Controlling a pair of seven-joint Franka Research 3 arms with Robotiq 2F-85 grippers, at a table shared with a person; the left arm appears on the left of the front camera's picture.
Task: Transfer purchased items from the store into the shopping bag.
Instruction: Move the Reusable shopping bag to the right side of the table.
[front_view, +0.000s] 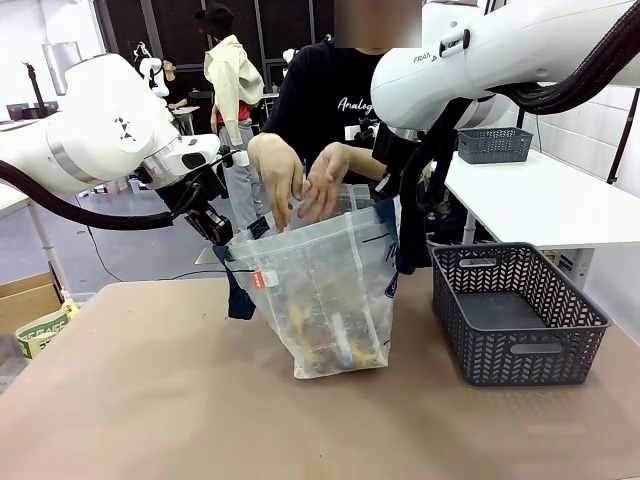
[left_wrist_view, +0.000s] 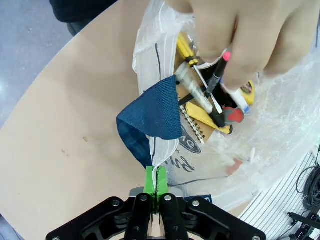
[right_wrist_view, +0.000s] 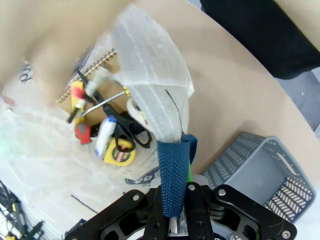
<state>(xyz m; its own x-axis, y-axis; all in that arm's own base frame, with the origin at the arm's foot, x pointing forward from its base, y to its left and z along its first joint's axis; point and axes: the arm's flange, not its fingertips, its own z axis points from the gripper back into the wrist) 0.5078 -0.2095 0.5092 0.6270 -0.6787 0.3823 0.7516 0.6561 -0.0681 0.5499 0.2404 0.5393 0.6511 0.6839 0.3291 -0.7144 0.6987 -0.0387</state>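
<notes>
Left gripper (left_wrist_view: 156, 176) is clamped on the edge of the shopping bag (front_view: 330, 270) at its 9 o'clock, and the right gripper (right_wrist_view: 176, 192) is pinching the navy handle (right_wrist_view: 172, 167) at 3. The purchased items (front_view: 325, 340) sit inside, the basket (front_view: 520, 352) is off at 3 o'clock, and the person's hands (front_view: 300, 175) are dipping in at 12.

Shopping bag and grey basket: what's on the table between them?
Nothing: in the front view a bare strip of table separates the shopping bag from the basket.

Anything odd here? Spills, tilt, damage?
Nothing stands out. The bag stands upright, its sides pinched by the left gripper and right gripper. Items sit inside it; the basket is upright and empty.
</notes>
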